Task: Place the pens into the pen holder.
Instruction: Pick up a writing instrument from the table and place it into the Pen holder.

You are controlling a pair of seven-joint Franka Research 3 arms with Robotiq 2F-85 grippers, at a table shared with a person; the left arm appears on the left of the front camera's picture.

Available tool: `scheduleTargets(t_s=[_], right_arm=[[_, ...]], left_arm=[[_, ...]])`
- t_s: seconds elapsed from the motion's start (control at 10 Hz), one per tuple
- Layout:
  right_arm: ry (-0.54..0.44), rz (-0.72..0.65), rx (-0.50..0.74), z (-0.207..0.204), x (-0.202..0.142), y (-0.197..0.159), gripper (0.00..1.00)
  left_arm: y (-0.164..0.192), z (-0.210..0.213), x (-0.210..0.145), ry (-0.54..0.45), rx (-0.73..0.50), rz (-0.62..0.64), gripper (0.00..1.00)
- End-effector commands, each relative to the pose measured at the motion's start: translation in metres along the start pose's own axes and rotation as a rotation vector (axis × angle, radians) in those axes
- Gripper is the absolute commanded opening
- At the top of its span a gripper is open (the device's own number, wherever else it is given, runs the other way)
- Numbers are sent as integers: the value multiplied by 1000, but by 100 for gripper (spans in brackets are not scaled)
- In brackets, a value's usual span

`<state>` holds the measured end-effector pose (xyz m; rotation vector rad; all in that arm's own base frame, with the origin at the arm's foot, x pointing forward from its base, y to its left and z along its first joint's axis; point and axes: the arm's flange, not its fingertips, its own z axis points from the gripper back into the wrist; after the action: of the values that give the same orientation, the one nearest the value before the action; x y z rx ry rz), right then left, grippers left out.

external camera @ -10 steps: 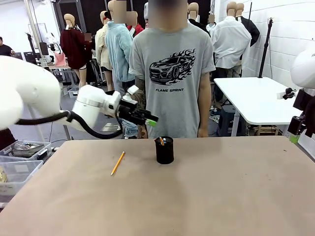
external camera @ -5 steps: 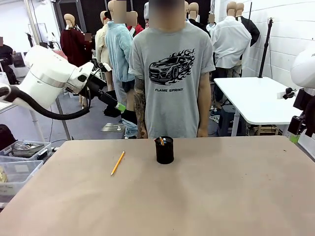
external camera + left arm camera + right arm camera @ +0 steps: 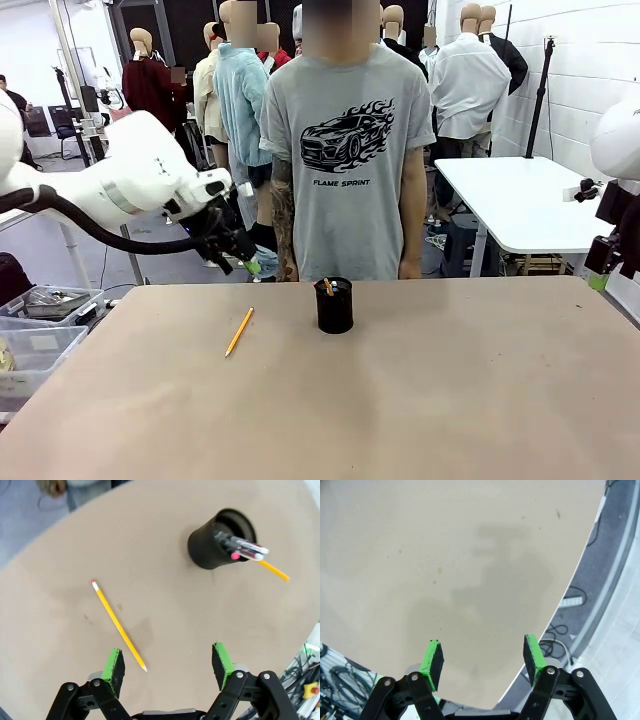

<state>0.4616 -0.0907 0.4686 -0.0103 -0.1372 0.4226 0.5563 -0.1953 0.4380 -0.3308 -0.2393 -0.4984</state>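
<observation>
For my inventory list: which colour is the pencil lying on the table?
Yellow-orange pencil, clearest in the left wrist view.

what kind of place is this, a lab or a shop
Probably a robot lab or workshop: a white arm with its left gripper over a bare worktable, another white table behind, plastic bins alongside.

Front camera faces across the table; both wrist cameras look down on it.

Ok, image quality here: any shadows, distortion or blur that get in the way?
Front view: even lighting, sharp pencil and pen holder. Left wrist view: wide-angle bend curves the table edge, still sharp. Right wrist view: soft grey shadows on the bare tabletop, no glare.
</observation>
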Motion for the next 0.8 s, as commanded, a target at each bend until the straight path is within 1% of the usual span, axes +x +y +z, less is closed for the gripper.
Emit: scheduleTargets(t_s=[0.0,0.1,0.3,0.4,0.5,0.7], right_arm=[[0,18,-22,-3,-1,-1,80],[0,18,-22,-3,-1,-1,80],[0,18,-22,-3,-1,-1,80],[0,18,-22,-3,-1,-1,80],[0,18,-22,-3,-1,-1,80],[0,18,-22,-3,-1,-1,80]], left_arm=[[-9,-15,26,87,12,80,91],[-9,-31,28,108,10,85,91],[6,-60,20,158,118,170,91],[13,-69,14,160,175,189,91],[17,-76,8,171,195,179,91],[19,-93,0,153,213,137,91]])
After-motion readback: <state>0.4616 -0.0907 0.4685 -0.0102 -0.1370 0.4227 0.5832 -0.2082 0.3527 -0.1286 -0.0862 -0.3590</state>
